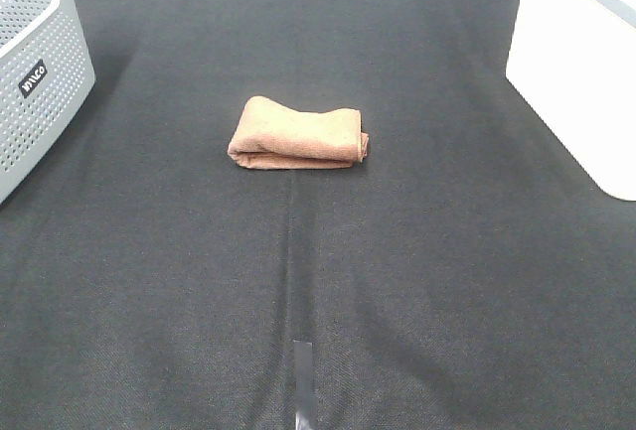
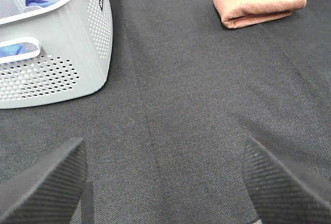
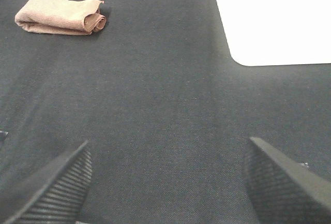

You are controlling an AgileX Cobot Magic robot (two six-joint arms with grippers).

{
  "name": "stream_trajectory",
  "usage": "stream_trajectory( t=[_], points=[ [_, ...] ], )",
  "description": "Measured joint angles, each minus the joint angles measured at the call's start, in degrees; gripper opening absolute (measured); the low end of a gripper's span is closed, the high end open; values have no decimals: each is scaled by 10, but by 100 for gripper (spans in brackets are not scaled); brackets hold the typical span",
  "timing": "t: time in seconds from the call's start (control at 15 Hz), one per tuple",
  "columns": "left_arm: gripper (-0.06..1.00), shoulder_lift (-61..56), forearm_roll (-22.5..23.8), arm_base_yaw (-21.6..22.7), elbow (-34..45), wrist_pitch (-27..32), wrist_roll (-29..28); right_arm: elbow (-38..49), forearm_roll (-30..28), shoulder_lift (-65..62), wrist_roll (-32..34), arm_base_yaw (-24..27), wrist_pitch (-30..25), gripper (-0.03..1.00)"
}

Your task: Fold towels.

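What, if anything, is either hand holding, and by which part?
Nothing. Both the left hand and right hand are open and empty; the folded towel lies apart from both.

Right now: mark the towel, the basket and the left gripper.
towel (image 1: 298, 133), exterior high view, middle of its folded top layer.
basket (image 1: 45, 92), exterior high view, perforated side wall.
left gripper (image 2: 165, 182), left wrist view, midway between open fingertips.
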State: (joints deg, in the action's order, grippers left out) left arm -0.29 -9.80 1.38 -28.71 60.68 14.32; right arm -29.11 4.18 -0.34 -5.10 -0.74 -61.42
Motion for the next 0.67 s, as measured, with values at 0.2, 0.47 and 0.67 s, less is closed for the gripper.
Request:
stream_trajectory(
  t=[0.2,0.47,0.67],
  points=[
    [78,0,0,0,0,0,0,0,5,0,0,14,0,76],
    [78,0,0,0,0,0,0,0,6,0,0,14,0,76],
    [78,0,0,0,0,0,0,0,6,0,0,14,0,76]
  ],
)
